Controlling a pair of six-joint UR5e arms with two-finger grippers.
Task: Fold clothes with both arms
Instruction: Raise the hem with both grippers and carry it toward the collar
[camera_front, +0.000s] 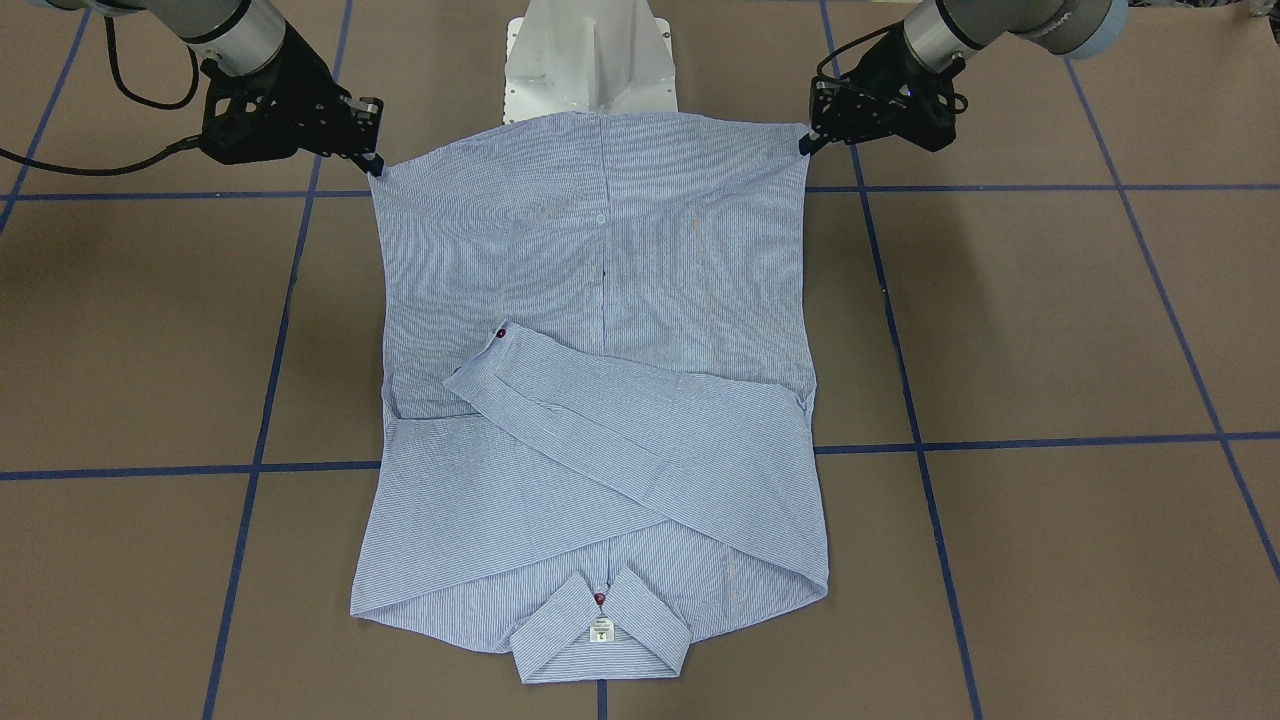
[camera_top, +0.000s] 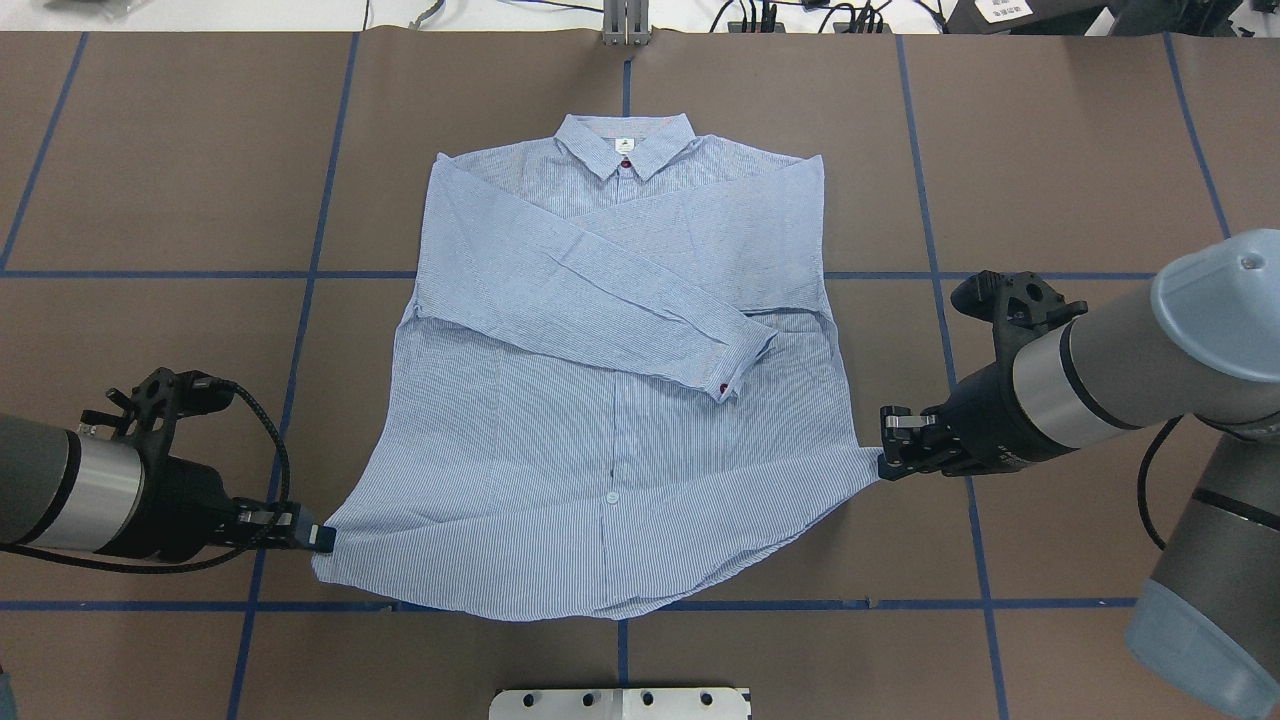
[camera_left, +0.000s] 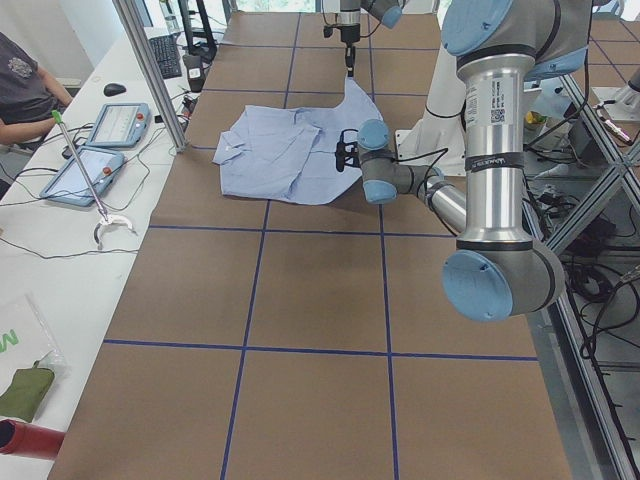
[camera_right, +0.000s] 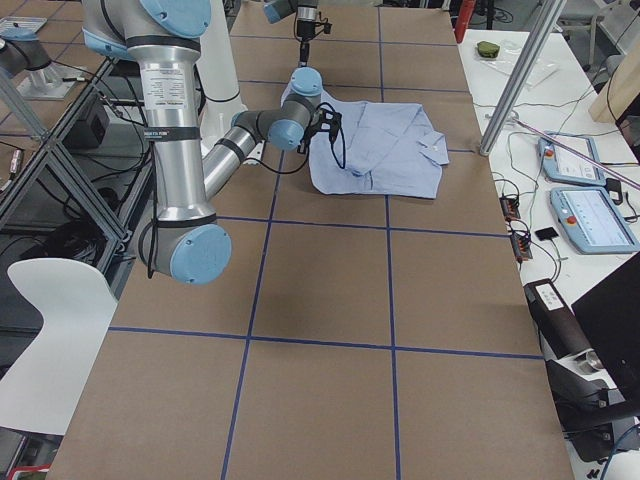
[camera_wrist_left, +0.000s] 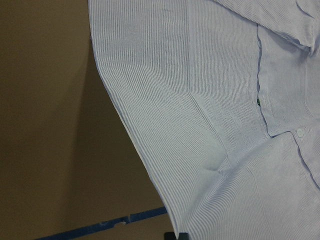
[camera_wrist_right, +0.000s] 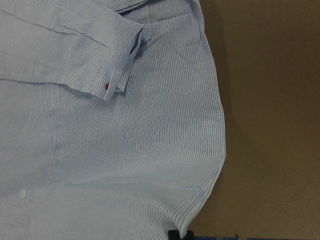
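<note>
the striped shirt lies front-up and buttoned on the brown table. in the overhead view its collar is at 12 o'clock, far from the robot, and its hem is at 6 o'clock, nearest the robot. both sleeves are already crossed over the chest. the upper one ends in a cuff with a red button, toward 3 o'clock of the shirt's middle.

the left gripper has its fingers pinched tight on the hem corner at 8 o'clock. the right gripper is clamped the same way on the corner at 4 o'clock. each corner is drawn outward and lifted a little, so the bottom edge is spread wide between the arms, likely to keep it straight and free of wrinkles.

i judge the hem is set to be carried toward 12 o'clock, over the sleeves, halving the body. an uneven pull could skew that fold.
</note>
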